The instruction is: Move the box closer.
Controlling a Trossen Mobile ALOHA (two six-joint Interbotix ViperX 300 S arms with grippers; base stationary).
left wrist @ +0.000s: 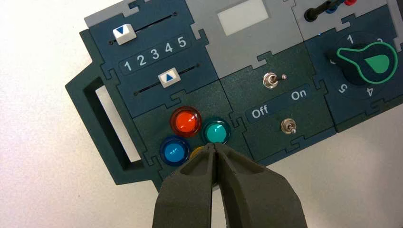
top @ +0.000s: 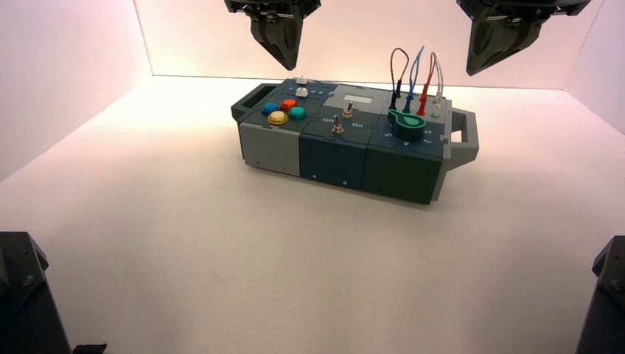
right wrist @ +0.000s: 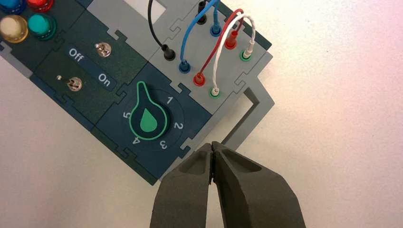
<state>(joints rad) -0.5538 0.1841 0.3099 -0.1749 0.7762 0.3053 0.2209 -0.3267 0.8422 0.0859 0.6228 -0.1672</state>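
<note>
Your control box [top: 354, 144] sits far back on the table, slightly turned, untouched. Your left gripper [top: 284, 55] and right gripper [top: 475, 65] hang above it, fingers pressed together, holding nothing; you've yet to grab either side handle and pull

Both handles are wide open to grab: left gripper [left wrist: 214, 151] hangs pinched over the box's [top: 346, 147] buttons, handle loop [left wrist: 97, 128] just beside it. Right gripper [right wrist: 212, 148] hovers pinched beside its handle [right wrist: 247, 116]; looped wires [right wrist: 218, 42] stand beyond.
</note>
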